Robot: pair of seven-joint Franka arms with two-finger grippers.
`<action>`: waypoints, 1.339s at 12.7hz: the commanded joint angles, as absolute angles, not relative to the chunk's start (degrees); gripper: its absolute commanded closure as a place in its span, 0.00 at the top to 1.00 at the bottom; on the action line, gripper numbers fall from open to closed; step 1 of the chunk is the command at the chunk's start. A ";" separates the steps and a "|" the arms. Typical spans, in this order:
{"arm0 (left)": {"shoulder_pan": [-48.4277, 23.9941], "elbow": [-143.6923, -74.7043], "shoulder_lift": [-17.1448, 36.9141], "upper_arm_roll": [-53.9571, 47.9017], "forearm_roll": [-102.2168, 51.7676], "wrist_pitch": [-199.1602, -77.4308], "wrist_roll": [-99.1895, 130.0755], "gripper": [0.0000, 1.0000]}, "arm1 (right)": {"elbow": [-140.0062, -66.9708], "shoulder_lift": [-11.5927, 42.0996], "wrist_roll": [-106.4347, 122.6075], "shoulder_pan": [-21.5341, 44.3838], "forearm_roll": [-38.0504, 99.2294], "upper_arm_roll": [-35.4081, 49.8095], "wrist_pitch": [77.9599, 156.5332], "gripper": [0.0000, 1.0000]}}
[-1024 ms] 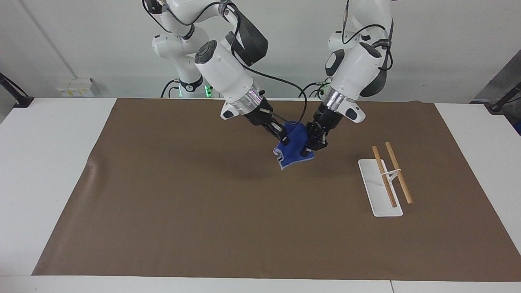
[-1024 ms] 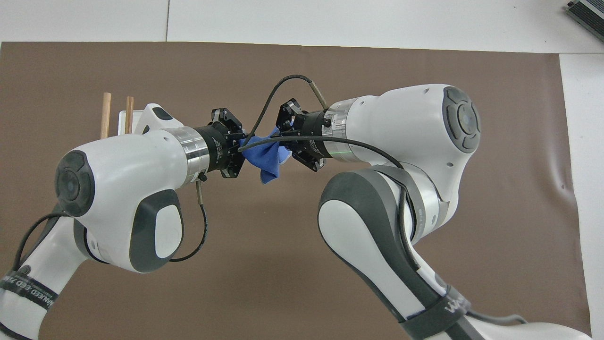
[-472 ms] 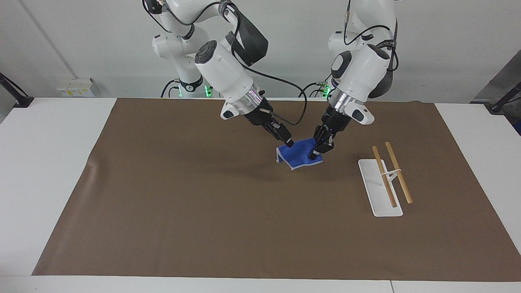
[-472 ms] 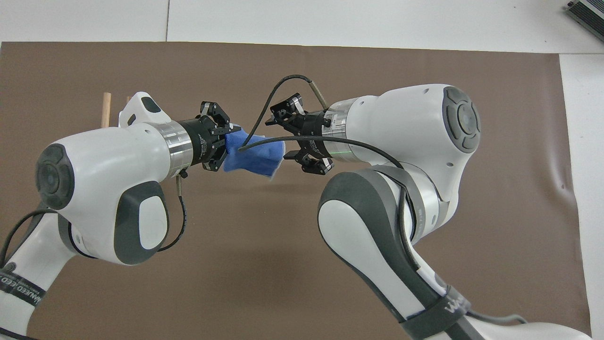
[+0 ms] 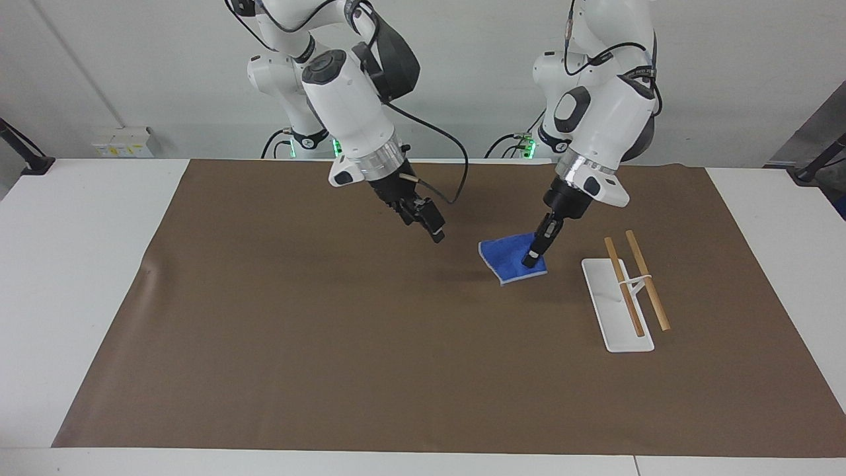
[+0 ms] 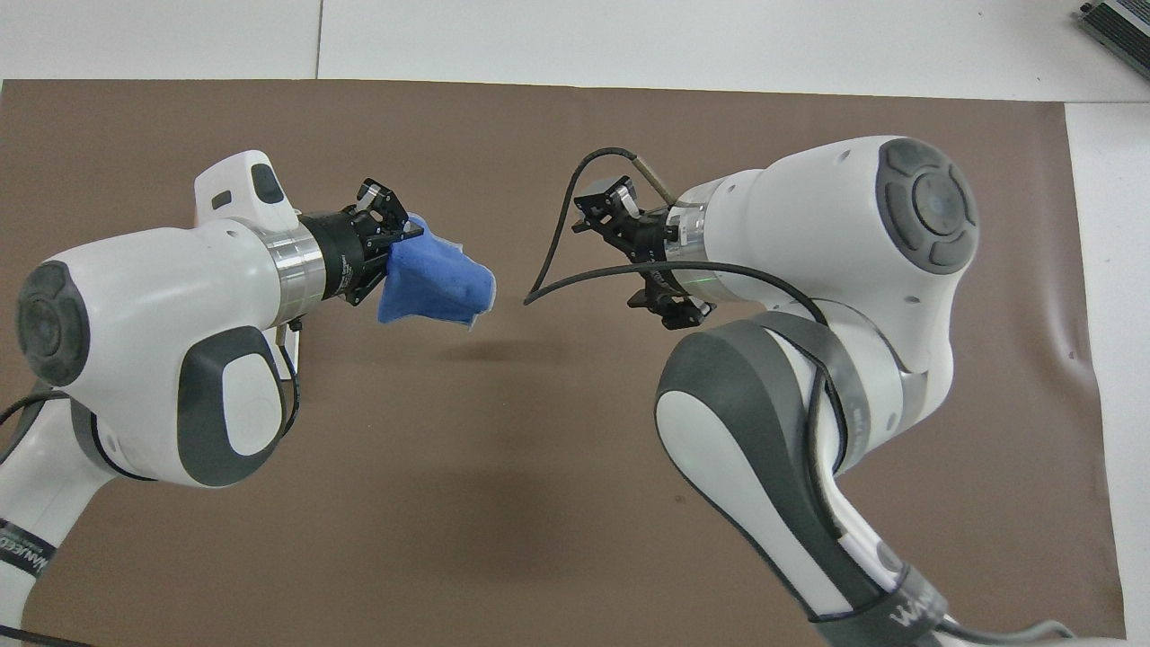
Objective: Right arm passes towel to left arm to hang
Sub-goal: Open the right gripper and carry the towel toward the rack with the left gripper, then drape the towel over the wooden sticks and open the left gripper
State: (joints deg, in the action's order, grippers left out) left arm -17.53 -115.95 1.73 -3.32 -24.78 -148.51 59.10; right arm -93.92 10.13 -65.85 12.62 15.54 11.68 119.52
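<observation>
Covering the white table (image 5: 86,218) — a brown mat (image 5: 317,344).

Facing view: high camera across the table, looking toward both arm bases and taking in the whole brown mat (image 5: 264,370). Overhead view: steeply downward from above the robots' end, closer in. Both share the mat's middle.

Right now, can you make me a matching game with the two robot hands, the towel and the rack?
Things:
1. left gripper
2. right gripper
3. towel
4. rack

States:
A. blue, hanging in the air over the brown mat
B. open and holding nothing
C. shut on the cloth's edge
D. white base with two wooden bars, standing at the left arm's end of the table

Pairs: 1-C, 2-B, 3-A, 4-D
</observation>
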 commanded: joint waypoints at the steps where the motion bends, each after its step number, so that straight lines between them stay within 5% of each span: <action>1: -12.33 -116.37 2.28 -3.69 -25.22 -149.85 54.94 0.00 | -95.62 6.34 -60.05 7.40 13.80 12.22 113.75 1.00; 9: 3.24 -117.07 2.20 -3.69 -25.22 -149.15 52.65 0.00 | -95.01 3.78 -32.48 -4.65 1.94 12.13 102.22 1.00; 17: 9.74 -122.07 1.32 -3.69 -25.31 -150.12 53.79 0.00 | -94.57 3.69 -23.91 -4.83 -7.19 12.39 102.39 1.00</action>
State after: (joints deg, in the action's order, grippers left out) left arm 7.47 -119.60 2.65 -3.02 -24.78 -148.82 53.64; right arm -94.06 4.82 -25.54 -4.15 -4.24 11.72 102.76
